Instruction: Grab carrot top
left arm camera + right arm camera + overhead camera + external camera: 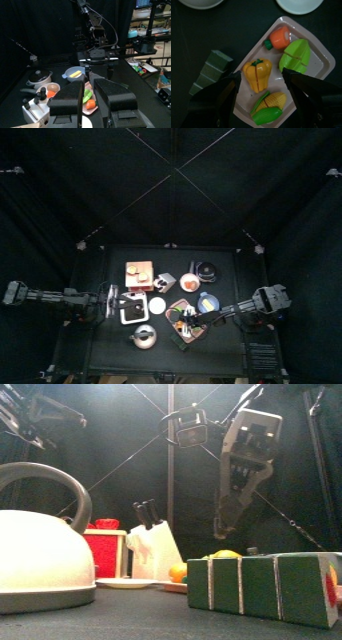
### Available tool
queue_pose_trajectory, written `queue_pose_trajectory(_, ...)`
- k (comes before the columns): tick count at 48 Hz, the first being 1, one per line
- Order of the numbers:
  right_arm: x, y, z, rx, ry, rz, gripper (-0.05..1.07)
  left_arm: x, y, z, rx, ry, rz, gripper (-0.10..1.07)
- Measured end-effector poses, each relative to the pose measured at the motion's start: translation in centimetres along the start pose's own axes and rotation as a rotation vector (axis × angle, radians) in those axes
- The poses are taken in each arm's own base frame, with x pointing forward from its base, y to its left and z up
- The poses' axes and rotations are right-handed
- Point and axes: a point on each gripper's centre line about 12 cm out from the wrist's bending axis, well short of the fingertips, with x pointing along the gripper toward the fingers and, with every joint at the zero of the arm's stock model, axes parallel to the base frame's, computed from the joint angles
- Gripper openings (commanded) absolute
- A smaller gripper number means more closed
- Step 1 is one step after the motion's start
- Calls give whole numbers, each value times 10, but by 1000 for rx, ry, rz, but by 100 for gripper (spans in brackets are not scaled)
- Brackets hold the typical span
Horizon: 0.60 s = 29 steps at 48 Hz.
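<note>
Resting at the table's left, the left gripper [87,102] has its jaws parted and empty. Right of the middle, the pink tray [323,56] holds the carrot top [279,37], an orange stub whose green end points toward the yellow pepper [258,75]. The right gripper [261,95], jaws spread and empty, hovers over the pepper, nearer than the left. Both wrist views show the carrot clearly; the front view hides it.

Black curtains [80,188] all round — small black table [100,353] inside
</note>
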Motion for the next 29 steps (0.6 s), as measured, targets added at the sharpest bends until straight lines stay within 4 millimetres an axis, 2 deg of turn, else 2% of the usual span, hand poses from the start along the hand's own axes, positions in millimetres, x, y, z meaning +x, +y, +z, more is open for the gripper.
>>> queue_pose_trajectory(10, 0, -12, 16, 241, -82, 14, 96, 0, 0, 0, 0, 2, 0, 60)
queue_pose_trajectory(22, 20, -22, 18, 443, -100, -41, 96, 0, 1, 0, 0, -1, 5, 60)
queue_pose_trajectory(29, 25, -22, 23, 552, -126, -54, 95, 0, 2, 0, 1, 1, 8, 60)
